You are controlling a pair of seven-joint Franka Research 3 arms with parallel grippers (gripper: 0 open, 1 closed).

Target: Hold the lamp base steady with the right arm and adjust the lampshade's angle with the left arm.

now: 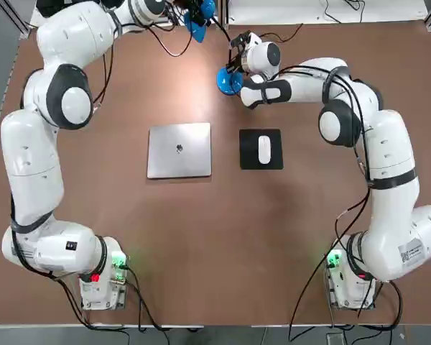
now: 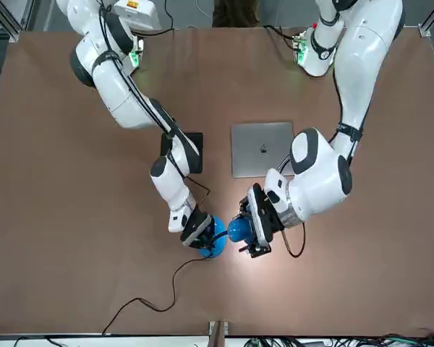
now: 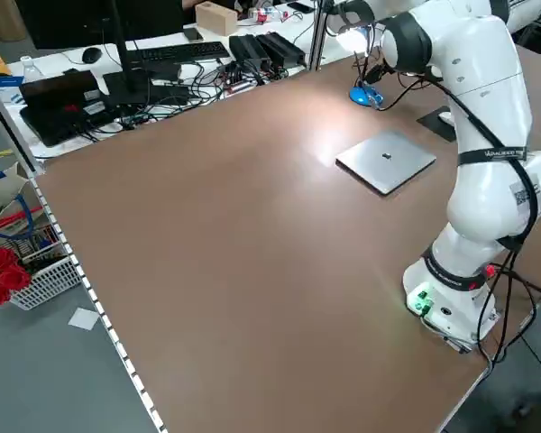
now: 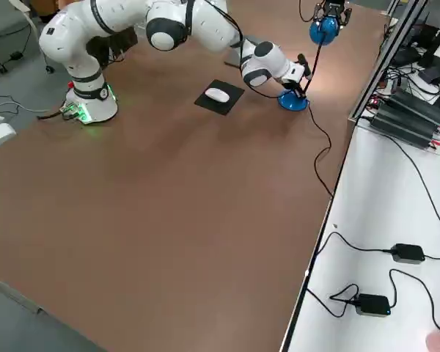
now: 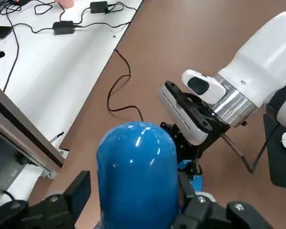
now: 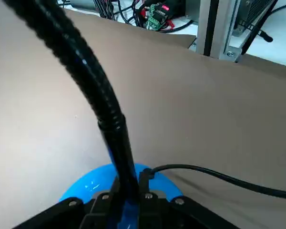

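Observation:
The lamp base (image 2: 215, 248) is a glossy blue disc at the table's far edge, also visible in the top view (image 1: 227, 81). My right gripper (image 2: 200, 234) reaches down onto it. In the right wrist view the right gripper (image 6: 127, 194) is shut on the foot of the black gooseneck (image 6: 88, 76), just above the lamp base (image 6: 93, 186). The blue lampshade (image 2: 238, 230) hangs beside the base and throws light on the table. My left gripper (image 2: 253, 233) is shut on it, with fingers (image 5: 79, 191) on either side of the lampshade (image 5: 136, 171).
A closed grey laptop (image 1: 179, 149) and a white mouse (image 1: 263, 149) on a black pad lie mid-table. The lamp's black cord (image 2: 155, 298) trails to the far edge. Beyond that edge is a white bench (image 4: 396, 213) with cables and adapters.

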